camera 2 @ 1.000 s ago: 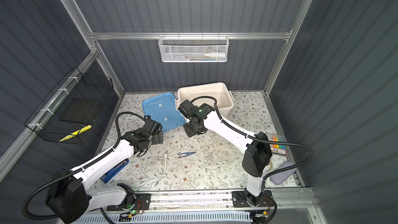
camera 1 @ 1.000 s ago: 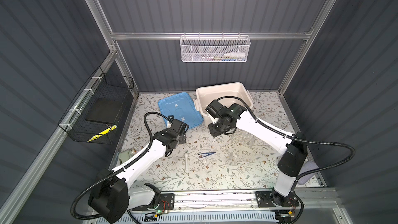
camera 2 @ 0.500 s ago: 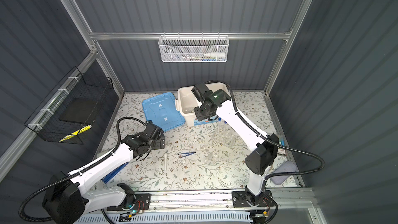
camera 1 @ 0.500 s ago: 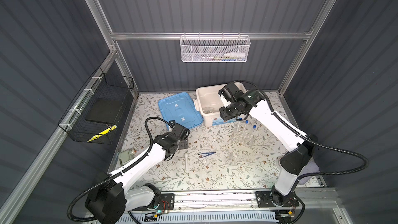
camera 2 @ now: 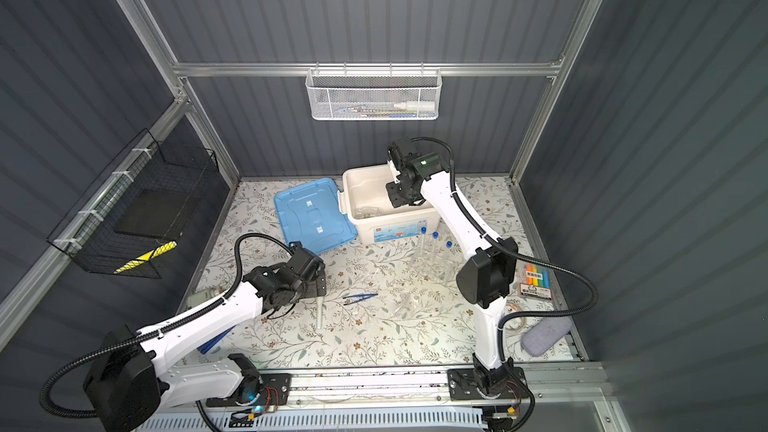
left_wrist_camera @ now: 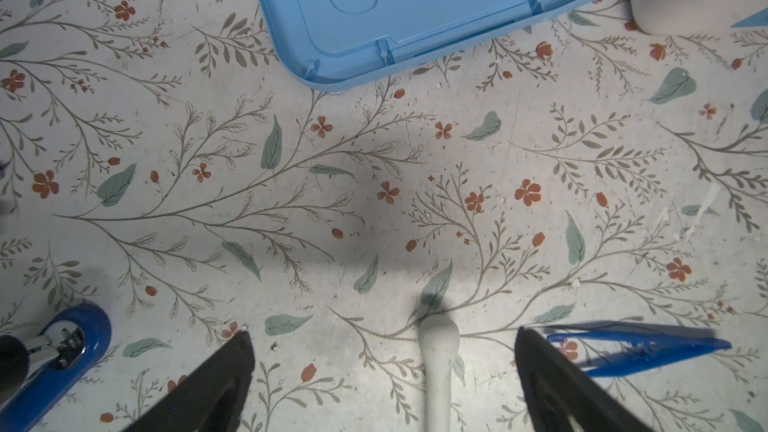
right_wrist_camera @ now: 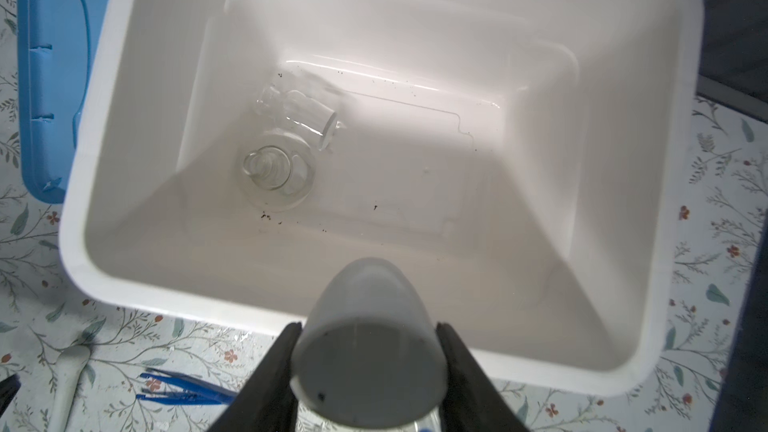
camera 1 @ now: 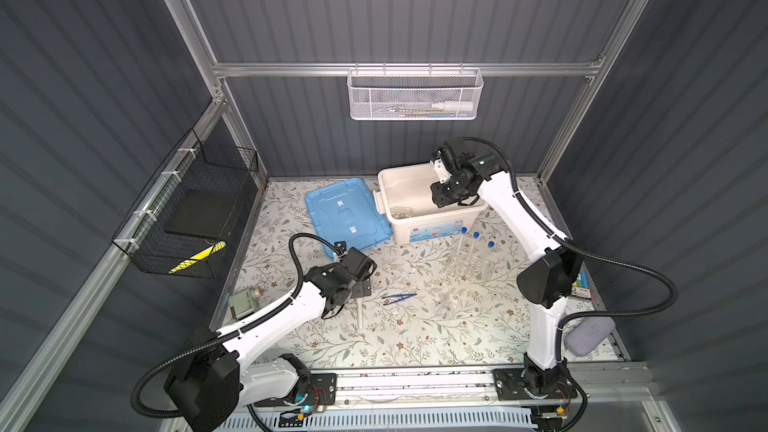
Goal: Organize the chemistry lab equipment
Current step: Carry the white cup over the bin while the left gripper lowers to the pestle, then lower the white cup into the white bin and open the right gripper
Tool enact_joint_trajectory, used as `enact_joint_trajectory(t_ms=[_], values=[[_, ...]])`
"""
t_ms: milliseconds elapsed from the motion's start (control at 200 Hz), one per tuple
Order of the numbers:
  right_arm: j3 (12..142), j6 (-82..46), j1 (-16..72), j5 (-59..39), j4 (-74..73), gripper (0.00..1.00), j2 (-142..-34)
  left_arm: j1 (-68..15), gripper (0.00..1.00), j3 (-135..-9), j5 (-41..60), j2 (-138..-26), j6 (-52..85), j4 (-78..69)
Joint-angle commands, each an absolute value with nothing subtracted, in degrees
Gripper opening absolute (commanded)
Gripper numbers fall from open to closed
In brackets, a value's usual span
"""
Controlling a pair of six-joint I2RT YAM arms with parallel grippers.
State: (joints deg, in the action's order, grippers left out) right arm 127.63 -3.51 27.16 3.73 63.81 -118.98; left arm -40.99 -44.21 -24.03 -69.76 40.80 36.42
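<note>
Gripping the small white bowl [right_wrist_camera: 368, 342] between its two black fingers [right_wrist_camera: 270, 371], the right jaws hang over the open white storage bin [camera 1: 432, 228], above the bin's 3 o'clock end in both top views. The right wrist view shows the bowl over the bin's rim and clear of its floor.

On that floor a small clear flask [right_wrist_camera: 274, 168] stands upright. A second small clear glass vessel [right_wrist_camera: 299, 112] lies on its side just beside it.

The bin sits at 12 o'clock on the flowered bench [camera 1: 415, 338]. Its blue lid [camera 1: 345, 214] lies flat on the bin's 9 o'clock side, touching or nearly touching it.

Just on the bin's 5 o'clock side, three blue-capped test tubes [camera 1: 473, 249] stand upright in the clear tube rack [camera 1: 465, 272].

The blue tweezers [camera 1: 399, 297] lie near the middle of the bench. The white pestle [camera 1: 360, 313] lies at their 9 o'clock, near them but apart, its length running from 12 to 6.

The left jaws stand wide open and hold nothing. They are low over the pestle's 12 o'clock end, and in the left wrist view its rounded head [left_wrist_camera: 436, 342] shows between the two fingers; contact with the pestle cannot be told.

A blue stapler [left_wrist_camera: 54, 363] lies at 8 o'clock, and a pack of coloured markers [camera 2: 536, 280] at the 3 o'clock edge.
</note>
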Motion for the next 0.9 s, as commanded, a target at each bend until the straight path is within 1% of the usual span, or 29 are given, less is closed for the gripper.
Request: enact_joint_trajectory(t_ms=[0,205,445,895], values=[[131.55,-1.72,26.15,-0.01,63.53,0.4,-122.18,-41.53,1.0,-42.74,-22.97,-69.41,43.22,37.97],[136.28,-1.24,24.66,-3.92,63.52,0.4,-128.48,-41.79,1.0,-42.19,-23.02,-69.87,43.65,37.85],[139.64,-2.1,23.14,-7.82,63.5,0.4,-133.48,-42.06,1.0,-41.44,-22.77,-70.15,43.95,38.24],[143.96,-3.49,21.76,-10.23,63.87,0.38,-140.29,-42.88,1.0,-40.87,-22.3,-70.84,45.09,37.79]])
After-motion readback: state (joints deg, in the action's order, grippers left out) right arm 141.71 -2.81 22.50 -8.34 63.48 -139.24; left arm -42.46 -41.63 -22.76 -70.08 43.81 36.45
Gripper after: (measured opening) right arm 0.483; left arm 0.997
